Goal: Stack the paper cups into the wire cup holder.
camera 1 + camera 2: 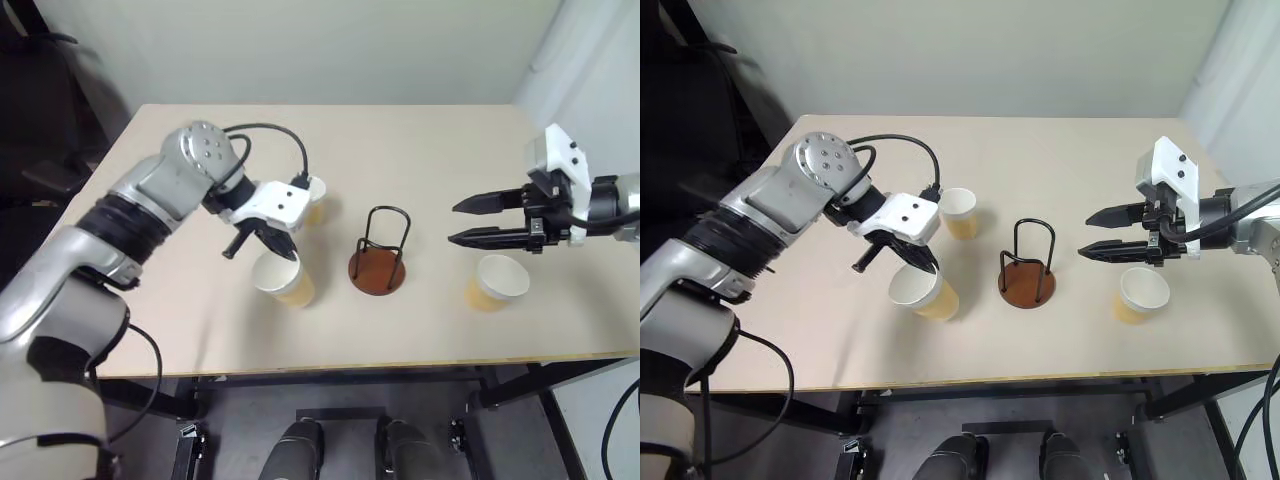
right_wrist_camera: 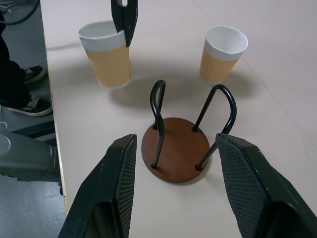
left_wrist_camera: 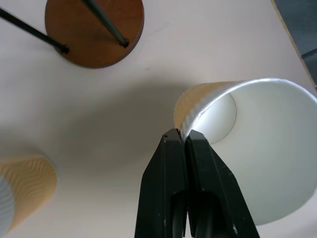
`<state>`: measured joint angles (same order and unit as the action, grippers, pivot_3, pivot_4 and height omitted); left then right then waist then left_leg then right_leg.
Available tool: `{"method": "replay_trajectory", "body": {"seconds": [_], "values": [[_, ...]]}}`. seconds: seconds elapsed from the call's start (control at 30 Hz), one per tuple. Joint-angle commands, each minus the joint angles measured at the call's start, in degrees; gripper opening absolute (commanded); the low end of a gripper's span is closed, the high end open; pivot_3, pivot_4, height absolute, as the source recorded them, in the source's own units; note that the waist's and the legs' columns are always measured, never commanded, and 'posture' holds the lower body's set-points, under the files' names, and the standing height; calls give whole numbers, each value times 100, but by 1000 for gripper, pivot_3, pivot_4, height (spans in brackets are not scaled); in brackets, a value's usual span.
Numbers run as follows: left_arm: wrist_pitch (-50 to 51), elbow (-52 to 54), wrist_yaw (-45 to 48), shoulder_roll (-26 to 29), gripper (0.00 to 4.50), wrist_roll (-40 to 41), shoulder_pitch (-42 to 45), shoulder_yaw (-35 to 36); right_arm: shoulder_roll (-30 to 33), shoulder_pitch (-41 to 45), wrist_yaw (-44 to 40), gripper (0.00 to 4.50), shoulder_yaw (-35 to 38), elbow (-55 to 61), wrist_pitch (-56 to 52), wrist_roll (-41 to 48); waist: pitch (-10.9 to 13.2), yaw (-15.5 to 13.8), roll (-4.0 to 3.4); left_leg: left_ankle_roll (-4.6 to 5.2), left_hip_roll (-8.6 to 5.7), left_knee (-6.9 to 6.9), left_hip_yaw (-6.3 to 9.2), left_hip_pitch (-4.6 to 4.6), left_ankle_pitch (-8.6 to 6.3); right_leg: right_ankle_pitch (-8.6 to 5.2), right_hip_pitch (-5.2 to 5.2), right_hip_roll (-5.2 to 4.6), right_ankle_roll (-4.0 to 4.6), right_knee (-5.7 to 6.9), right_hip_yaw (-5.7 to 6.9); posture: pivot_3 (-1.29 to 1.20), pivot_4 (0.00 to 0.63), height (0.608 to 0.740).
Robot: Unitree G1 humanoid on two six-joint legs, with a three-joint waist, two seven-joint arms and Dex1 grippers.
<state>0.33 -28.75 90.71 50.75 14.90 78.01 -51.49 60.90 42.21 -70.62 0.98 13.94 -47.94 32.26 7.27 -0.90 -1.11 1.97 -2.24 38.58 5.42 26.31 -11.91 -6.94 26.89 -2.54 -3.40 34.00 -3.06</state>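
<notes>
Nothing was stacked yet: the wire cup holder [image 1: 378,262] sat empty mid-table, the left gripper [image 1: 272,243] had pinched one paper cup [image 1: 283,279] by its rim just left of it, the other two cups [image 1: 314,198] [image 1: 497,281] stood untouched, and the right gripper [image 1: 462,222] hung half-open holding nothing.

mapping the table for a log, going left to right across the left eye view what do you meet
left gripper pinching the rim of a tilted paper cup → wire cup holder → paper cup by the right gripper
</notes>
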Motion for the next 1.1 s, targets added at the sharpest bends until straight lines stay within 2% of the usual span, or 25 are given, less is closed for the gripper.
{"method": "replay_trajectory", "body": {"seconds": [0.03,0.17,0.3,0.5,0.93,1.1], "values": [[7,-220,179,156,45,358,430,-197,11,74,21,2528,112,25,56,55,0,-2,0,0,0,0,0,0,-1,0,0,0,0,1,0,0,150,740],[26,-1092,179,-184,45,400,947,-48,20,135,19,2528,132,-94,83,35,0,-15,1,0,0,2,2,4,-1,-1,0,-2,-1,-1,0,0,150,740],[182,-2369,179,-967,45,252,1637,548,49,187,4,2528,127,-244,154,-16,2,-61,3,5,-5,9,2,13,-3,-1,-2,-6,-3,-6,0,0,150,740],[65,-3498,179,-1804,45,-255,2264,1175,106,250,-42,2528,117,-471,210,-61,1,-47,3,21,-5,24,-12,17,-37,-23,-2,-7,-33,-10,-4,0,150,740],[-242,-4184,179,-2764,45,-1276,2570,2087,386,194,-100,2528,234,-669,296,-140,5,-68,5,23,-9,54,-51,43,-56,-51,7,-34,-112,-10,-9,0,150,740],[-257,-4212,179,-2970,45,-1481,2572,2349,466,133,-86,2528,268,-648,312,-130,4,-74,7,69,-22,62,-87,39,-83,-49,7,-45,-132,-10,-22,0,150,740]]}}
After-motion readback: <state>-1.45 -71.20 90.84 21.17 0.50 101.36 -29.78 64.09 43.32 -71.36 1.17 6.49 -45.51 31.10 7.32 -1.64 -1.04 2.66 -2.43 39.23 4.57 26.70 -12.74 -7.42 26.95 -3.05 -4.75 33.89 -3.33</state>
